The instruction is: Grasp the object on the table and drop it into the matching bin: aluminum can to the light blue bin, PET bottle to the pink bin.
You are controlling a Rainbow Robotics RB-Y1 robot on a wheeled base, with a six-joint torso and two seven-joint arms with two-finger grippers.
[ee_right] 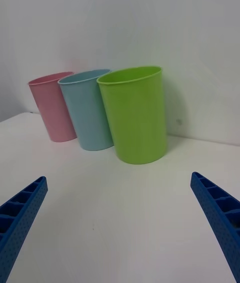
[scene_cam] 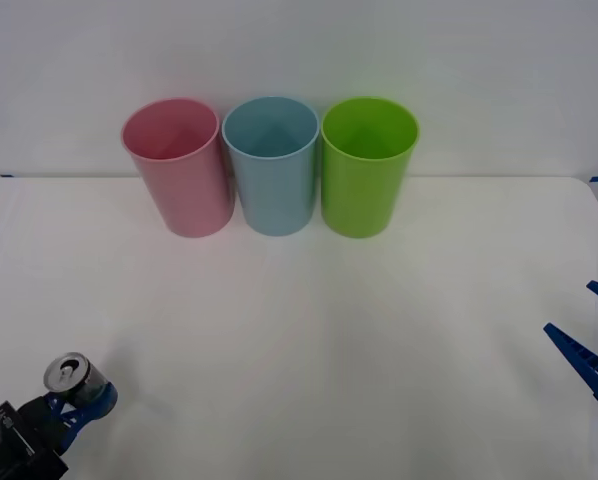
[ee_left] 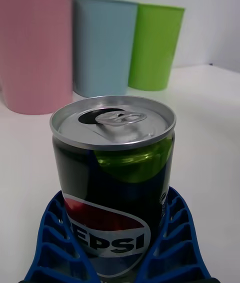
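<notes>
Small short aluminium can [ee_left: 114,183] with a shiny pull-tab top reads "PEPSI" on a dark label. My left claw [scene_cam: 79,400] is clamped on its sides, upright, at the near left corner of the white bench [scene_cam: 309,340]. My right claw [scene_cam: 591,340] sits wide apart, holding nothing, at the right edge. Tall pink [scene_cam: 177,165], light blue [scene_cam: 272,163] and lime green plastic cups [scene_cam: 366,165] line the far edge.

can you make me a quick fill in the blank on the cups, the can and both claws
1. The left claw is closed around the ____, near the table's front left corner.
2. The cup between the pink bin and the lime green cup is coloured ____.
3. The right claw hangs over the table with its fingers ____.
4. The can's pull-tab opening is ____.

Missing words: aluminum can; light blue; open; open
</notes>
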